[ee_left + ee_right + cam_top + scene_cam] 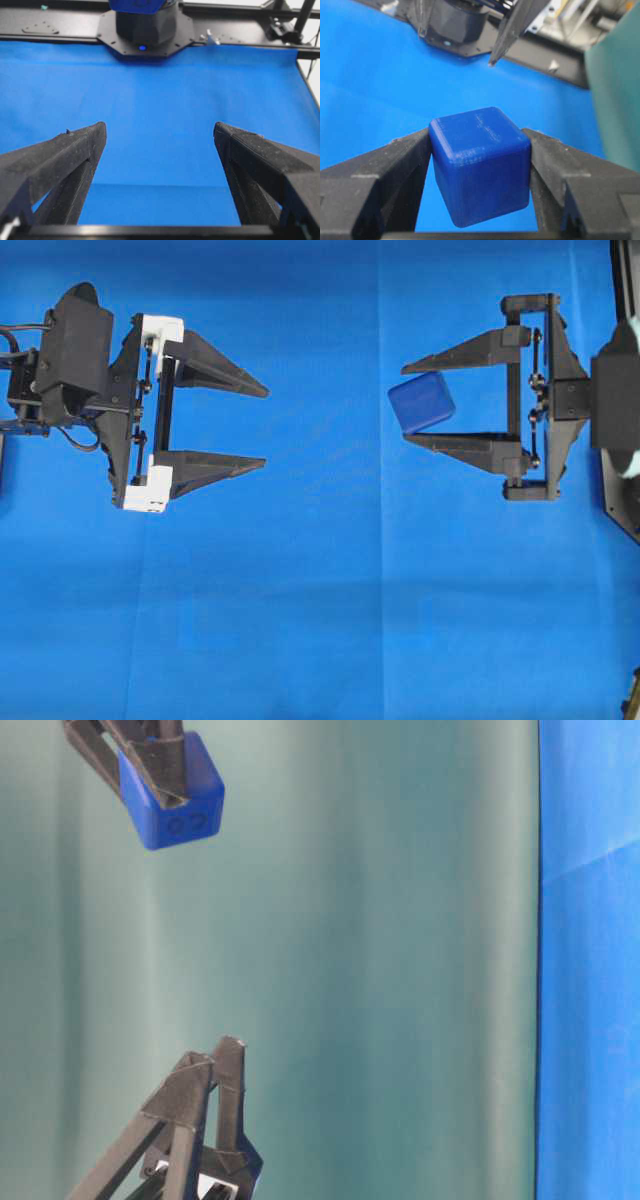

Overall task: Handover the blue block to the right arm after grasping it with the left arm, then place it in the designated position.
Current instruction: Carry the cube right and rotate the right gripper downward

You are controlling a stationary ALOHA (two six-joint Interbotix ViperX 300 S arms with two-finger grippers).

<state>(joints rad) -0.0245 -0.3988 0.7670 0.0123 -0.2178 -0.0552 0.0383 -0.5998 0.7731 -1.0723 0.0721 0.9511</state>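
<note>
Tabletop [320, 620] under its blue cloth spans the overhead view; no marked target spot shows on it, so I cannot tell where the designated position lies. My left arm [75, 350] sits at the left, its fingers [215, 370] spread wide with nothing between them. My right arm [620, 390] is cut off at the frame edge; its fingers [465, 350] are clenched on the blue block [422, 402], held tilted, off the cloth, well apart from the left. Block looks rigid, light, smooth moulded plastic with rounded edges: likely a little slippery, so flat opposite faces are the hold. Digits on one face are too small to read surely.
</note>
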